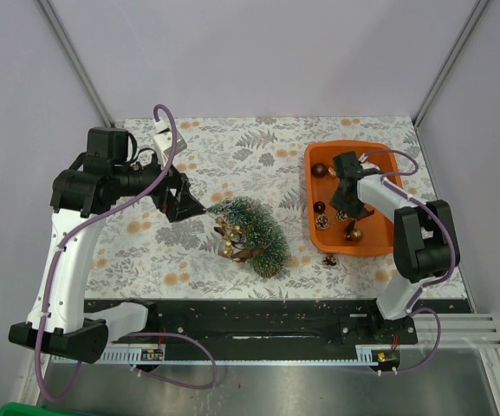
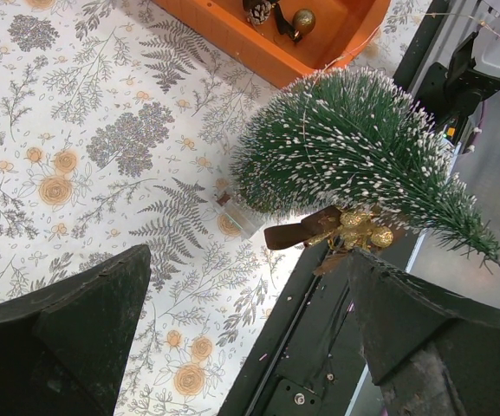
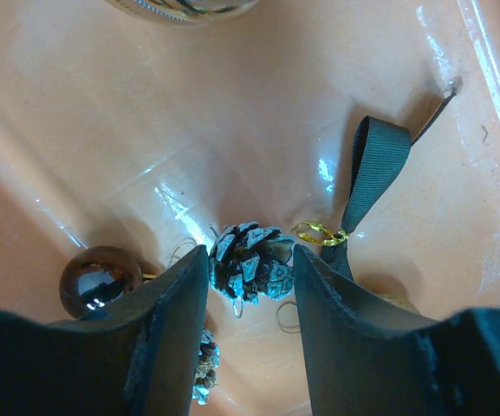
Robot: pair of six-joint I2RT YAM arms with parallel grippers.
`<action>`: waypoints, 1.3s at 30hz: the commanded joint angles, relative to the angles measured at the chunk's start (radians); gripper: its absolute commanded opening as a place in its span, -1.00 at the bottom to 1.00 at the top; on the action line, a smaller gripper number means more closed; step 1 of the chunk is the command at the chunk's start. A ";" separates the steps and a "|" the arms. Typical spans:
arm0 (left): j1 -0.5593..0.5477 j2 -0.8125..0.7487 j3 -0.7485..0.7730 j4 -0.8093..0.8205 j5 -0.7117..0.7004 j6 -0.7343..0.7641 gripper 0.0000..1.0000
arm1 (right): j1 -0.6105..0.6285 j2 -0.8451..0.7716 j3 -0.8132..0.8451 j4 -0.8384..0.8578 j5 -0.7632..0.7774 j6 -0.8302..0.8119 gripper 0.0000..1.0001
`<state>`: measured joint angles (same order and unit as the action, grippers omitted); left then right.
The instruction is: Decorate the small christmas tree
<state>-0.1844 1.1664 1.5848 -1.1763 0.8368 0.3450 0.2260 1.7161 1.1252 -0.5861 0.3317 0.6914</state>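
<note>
The small christmas tree lies on its side mid-table, its tip toward my left gripper. A gold ornament with a brown ribbon sits on it. In the left wrist view the tree and the ornament lie just beyond the wide-open, empty gripper. My right gripper is down in the orange tray. In the right wrist view its jaws press both sides of a frosted pinecone on the tray floor.
In the tray lie a dark glossy ball, a dark green ribbon with gold wire, a second pinecone and several other baubles. One small dark ornament lies on the tablecloth beside the tray's near edge.
</note>
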 commanded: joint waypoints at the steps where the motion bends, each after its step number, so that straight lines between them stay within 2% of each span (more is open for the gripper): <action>1: 0.002 -0.014 0.009 0.030 -0.005 0.025 0.98 | -0.005 0.010 -0.007 0.032 0.021 0.025 -0.04; 6: 0.003 -0.016 0.007 0.029 -0.012 0.025 0.98 | -0.007 -0.070 0.013 0.011 0.012 0.019 -0.28; 13: 0.000 -0.014 0.006 0.030 -0.007 0.025 0.98 | -0.007 -0.332 0.082 -0.015 -0.086 -0.015 -0.31; 20: 0.000 -0.011 0.012 0.029 0.007 0.014 0.98 | -0.007 -0.541 0.117 0.023 -0.402 -0.092 -0.31; 26: 0.002 -0.007 0.020 0.030 0.031 0.006 0.98 | -0.004 -0.653 0.114 0.100 -0.634 -0.049 -0.30; 30: -0.001 0.003 0.021 0.047 0.050 -0.024 0.98 | 0.030 -0.678 0.157 0.143 -0.701 -0.036 -0.31; 35: -0.006 0.012 0.037 0.052 0.061 -0.035 0.91 | 0.121 -0.671 0.214 0.175 -0.698 -0.046 -0.31; 39: -0.004 0.015 0.052 0.015 0.105 0.000 0.87 | 0.147 -0.685 0.194 0.285 -0.808 -0.027 -0.31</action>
<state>-0.1879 1.1782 1.5879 -1.1652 0.8654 0.3176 0.3489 1.0573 1.2976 -0.4412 -0.3592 0.6476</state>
